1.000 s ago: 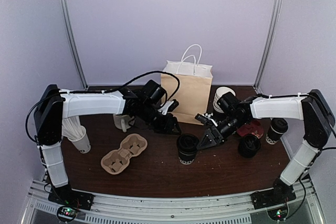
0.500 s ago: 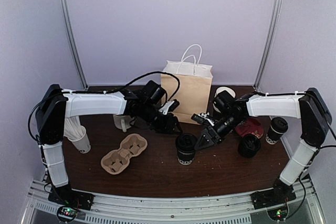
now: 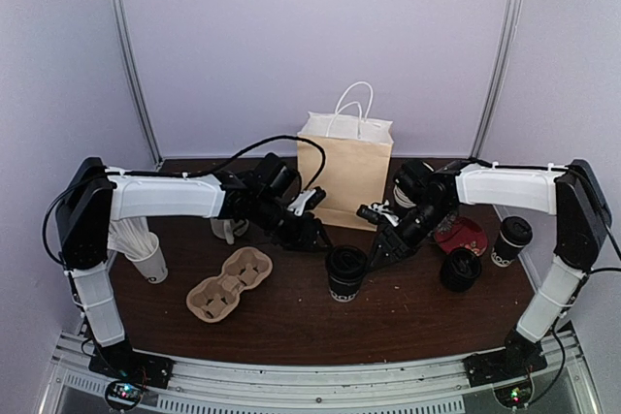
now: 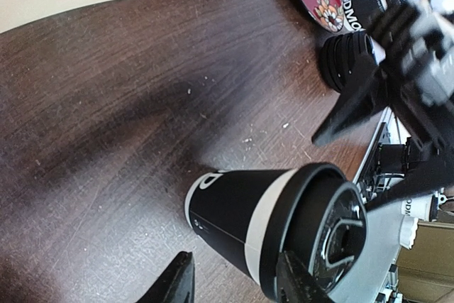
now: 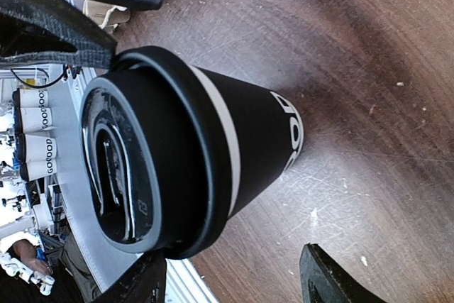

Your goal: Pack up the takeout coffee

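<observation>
The left hand [image 3: 309, 237] and the right hand [image 3: 380, 251] are both released and grasp nothing. The coffee cup [image 3: 345, 273] stands upright between them, just beyond both sets of fingertips, near the middle of the tabletop [image 3: 291, 327]. It is judged light, thin-walled and crushable, and its lid [image 5: 120, 161] may pop off. Grasp the paper wall below the lid, gently.

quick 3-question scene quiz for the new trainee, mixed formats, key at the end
1. True or false: the cardboard cup carrier has nothing in its pockets.
2. Which thing stands just ahead of both the left gripper and the right gripper? A. lidded black cup B. white mug C. cup of sticks
3. Fill in: both grippers are ___ and hold nothing.

Key: 1 true; 2 A; 3 open
</observation>
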You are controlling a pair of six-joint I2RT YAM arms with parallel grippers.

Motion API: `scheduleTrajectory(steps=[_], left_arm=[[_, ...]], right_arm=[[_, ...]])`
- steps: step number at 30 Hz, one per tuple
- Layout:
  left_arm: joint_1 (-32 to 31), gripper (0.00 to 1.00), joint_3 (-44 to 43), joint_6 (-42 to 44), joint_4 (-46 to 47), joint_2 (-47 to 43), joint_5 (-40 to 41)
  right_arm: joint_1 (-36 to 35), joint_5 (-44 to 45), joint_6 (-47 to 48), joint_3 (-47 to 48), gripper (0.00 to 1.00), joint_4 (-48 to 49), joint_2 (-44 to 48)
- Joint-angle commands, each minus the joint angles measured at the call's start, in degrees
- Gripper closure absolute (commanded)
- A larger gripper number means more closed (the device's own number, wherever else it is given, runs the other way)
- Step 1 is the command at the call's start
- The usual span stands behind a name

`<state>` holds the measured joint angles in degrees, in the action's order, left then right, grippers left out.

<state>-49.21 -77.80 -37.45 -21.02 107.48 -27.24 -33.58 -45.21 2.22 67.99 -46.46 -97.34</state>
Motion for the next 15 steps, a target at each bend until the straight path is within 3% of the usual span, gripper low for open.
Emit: scheduleTrajectory(steps=[1, 5, 9, 15], left_arm=[[-0.65, 0.59, 2.09, -0.41, -3.55, -0.77, 0.76], [-0.66, 0.59, 1.12, -0.58, -3.42, -0.33, 1.04], [-0.71, 0.6, 0.47, -1.53, -3.42, 0.39, 1.78], [-1.04, 0.62, 1.03, -2.56, -3.68, 0.28, 2.25]], right_arm=[[0.75, 9.95, 0.48, 1.18, 0.34, 0.67, -3.11], [1.08, 8.03, 1.21, 2.32, 0.33, 0.25, -3.6], [1.24, -1.0, 2.18, 2.43, 0.32, -0.12, -2.61], [1.15, -8.3, 1.09, -3.18, 0.27, 4.04, 2.23]])
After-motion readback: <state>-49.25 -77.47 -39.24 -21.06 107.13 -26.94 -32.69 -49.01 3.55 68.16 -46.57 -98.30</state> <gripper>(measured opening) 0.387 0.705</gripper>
